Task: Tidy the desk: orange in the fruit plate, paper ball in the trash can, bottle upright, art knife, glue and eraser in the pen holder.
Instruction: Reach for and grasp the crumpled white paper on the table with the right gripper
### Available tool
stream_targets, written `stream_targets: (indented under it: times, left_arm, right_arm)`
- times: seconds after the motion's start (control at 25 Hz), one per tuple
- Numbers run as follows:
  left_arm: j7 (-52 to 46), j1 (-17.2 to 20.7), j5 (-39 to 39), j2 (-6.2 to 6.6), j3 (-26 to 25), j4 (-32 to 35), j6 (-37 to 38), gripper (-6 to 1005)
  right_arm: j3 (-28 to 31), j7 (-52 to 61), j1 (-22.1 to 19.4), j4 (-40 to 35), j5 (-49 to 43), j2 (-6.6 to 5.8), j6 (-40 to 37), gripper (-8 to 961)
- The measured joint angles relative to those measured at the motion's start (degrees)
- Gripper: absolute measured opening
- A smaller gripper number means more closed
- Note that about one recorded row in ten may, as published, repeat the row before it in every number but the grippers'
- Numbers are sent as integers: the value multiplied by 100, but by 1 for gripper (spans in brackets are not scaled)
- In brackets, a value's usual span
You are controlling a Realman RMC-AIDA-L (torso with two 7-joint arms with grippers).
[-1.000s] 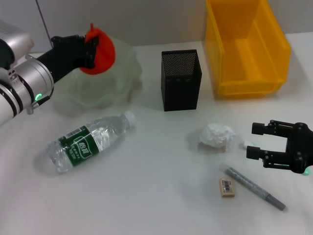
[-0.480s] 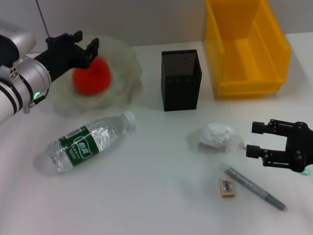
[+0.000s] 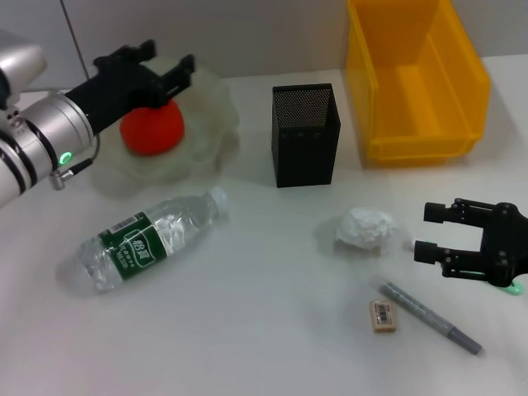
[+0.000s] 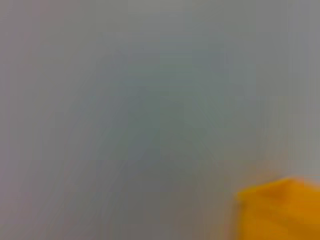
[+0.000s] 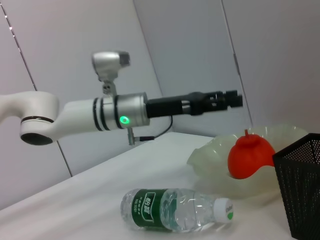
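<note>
From the head camera, we see the right claw (image 3: 431,233) hanging spread open near the table's (image 3: 264,330) right edge, its fingers pointing at the paper ball (image 3: 365,228), which lies just beside it toward the table's middle. The right arm is much the nearer one, so we judge the wad its likely next pick. The trash can (image 3: 417,78) waits at the far right corner, beyond the ball with nothing between. Toward the front edge lie the eraser (image 3: 383,316) and a grey pen-like tool (image 3: 430,317), its long axis slanting toward the front right corner; both sit close under the claw's path. The pen holder (image 3: 305,135) stands upright at mid-table toward the far edge. At the far left, the left claw (image 3: 157,64) hovers open above the orange (image 3: 152,129), which rests in the fruit plate (image 3: 206,124). The bottle (image 3: 148,238) lies on its side, cap toward the middle.

The left wrist camera gives us only blur and a yellow patch.

The right wrist camera shows the left claw (image 5: 227,99) clear above the orange (image 5: 250,155) in the fruit plate (image 5: 210,160), the bottle (image 5: 175,210) lying flat.
</note>
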Motion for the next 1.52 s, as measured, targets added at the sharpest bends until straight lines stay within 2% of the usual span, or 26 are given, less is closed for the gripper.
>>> stream_targets:
  times: [0.08, 0.12, 0.2, 0.24, 0.4, 0.44, 0.48, 0.56, 0.64, 0.76, 0.88, 0.92, 1.0, 1.32, 1.52]
  left_arm:
    - [0, 0, 0, 0, 0, 0, 0, 681]
    - [-1125, 298, 502, 101, 221, 549, 728, 680]
    - [-2345, 553, 1467, 220, 243, 1128, 1759, 677]
    - [-2345, 553, 1467, 220, 243, 1128, 1759, 676]
    - [-2997, 703, 2149, 339, 191, 1326, 2664, 675]
    - [-2997, 703, 2149, 339, 191, 1326, 2664, 676]
    - [-3030, 831, 2303, 390, 149, 1335, 3047, 677]
    - [-3024, 898, 2364, 404, 144, 1358, 3178, 679]
    - [-3007, 955, 2438, 415, 144, 1373, 3296, 733]
    - [-2766, 1043, 3072, 387, 152, 1393, 3498, 815]
    - [-2766, 1043, 3072, 387, 152, 1393, 3498, 815]
    - [-2504, 1106, 3463, 285, 144, 1395, 3460, 815]
    - [-2296, 1166, 3623, 241, 144, 1395, 3417, 815]
    - [-2159, 1281, 3656, 235, 146, 1394, 3321, 815]
    - [-2159, 1303, 3659, 233, 146, 1396, 3316, 814]
  right_arm:
    - [9, 11, 5, 1, 1, 0, 2, 745]
    - [15, 15, 8, 2, 1, 0, 2, 745]
    - [18, 19, 14, 3, -4, -1, 4, 745]
    - [20, 20, 16, 3, -4, -4, 9, 744]
    - [21, 29, 14, 4, -4, -13, 25, 744]
    - [18, 30, 13, 4, -5, -14, 28, 744]
    - [13, 32, 12, 4, -5, -14, 30, 744]
    - [-1, 41, 11, 4, -7, -19, 30, 744]
    - [-5, 58, 9, 4, -8, -24, 19, 744]
    - [-7, 83, 2, 4, -11, -30, -1, 744]
    - [-8, 96, 1, 4, -14, -34, -7, 744]
    - [-8, 95, 1, 4, -17, -37, -7, 744]
    - [-8, 96, 0, 3, -22, -41, -8, 744]
    - [-1, 121, -6, 1, -15, -43, -3, 744]
    - [30, 1334, 269, -584, 173, -37, -388, 744]
